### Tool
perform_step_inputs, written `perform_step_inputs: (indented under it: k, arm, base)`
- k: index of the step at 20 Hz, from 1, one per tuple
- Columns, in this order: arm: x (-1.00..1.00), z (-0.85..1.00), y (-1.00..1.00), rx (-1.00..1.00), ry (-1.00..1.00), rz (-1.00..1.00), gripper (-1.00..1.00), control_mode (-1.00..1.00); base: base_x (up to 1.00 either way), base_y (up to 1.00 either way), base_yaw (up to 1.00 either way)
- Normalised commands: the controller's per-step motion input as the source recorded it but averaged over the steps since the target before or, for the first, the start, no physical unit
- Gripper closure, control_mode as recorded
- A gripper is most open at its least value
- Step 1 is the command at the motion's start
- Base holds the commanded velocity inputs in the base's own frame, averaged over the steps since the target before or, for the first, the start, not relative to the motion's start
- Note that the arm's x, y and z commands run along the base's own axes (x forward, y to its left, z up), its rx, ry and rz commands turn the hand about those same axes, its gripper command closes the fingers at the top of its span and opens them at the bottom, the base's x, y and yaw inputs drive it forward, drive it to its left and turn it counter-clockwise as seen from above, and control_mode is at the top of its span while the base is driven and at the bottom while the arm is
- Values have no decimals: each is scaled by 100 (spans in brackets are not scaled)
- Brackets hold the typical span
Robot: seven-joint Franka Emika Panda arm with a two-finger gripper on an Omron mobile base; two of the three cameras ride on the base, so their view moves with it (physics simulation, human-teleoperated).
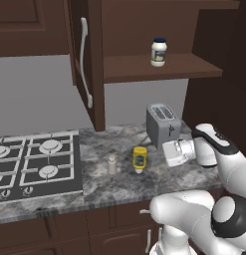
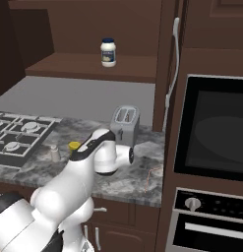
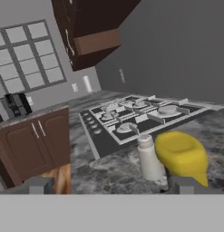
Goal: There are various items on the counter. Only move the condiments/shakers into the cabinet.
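Looking down over the base I see the speckled granite counter (image 1: pixel 119 184) running between a black stovetop (image 1: pixel 35 164) on my left and a tall dark unit holding a black wall oven (image 2: pixel 214 128) on my right, with brown base cabinets (image 1: pixel 69 234) below. Above it the wall cabinet (image 1: pixel 164 67) stands with its door (image 1: pixel 87 64) swung out, and the white jar with the dark blue lid (image 1: pixel 159 52) sits upright on its shelf. On the counter the grey toaster (image 1: pixel 163 124) stands toward the back wall; in front of it the yellow squeeze bottle (image 1: pixel 140 159) stands upside down on its cap and the small pale grey shaker (image 1: pixel 112 165) upright, just beside each other. My arm is folded low over the counter's front edge, forearm level, wrist turned toward the stovetop. The gripper (image 3: pixel 111 186) points sideways at the bottle, fingers spread as wide as they go and holding nothing; in the hand view the bottle looms just ahead of one fingertip (image 3: pixel 186 185).
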Motion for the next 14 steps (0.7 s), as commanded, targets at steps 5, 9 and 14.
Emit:
perform_step_inputs:
  k: [5, 9, 14]
  arm:
    - [0, 0, 0, 0, -1, 0, -100, -100]
    - [0, -4, 0, 0, -7, 0, -100, -100]
    - [0, -13, 10, 0, -3, 0, -100, -100]
  base:
    - [0, 0, 0]
    - [0, 0, 0]
    - [0, 0, 0]
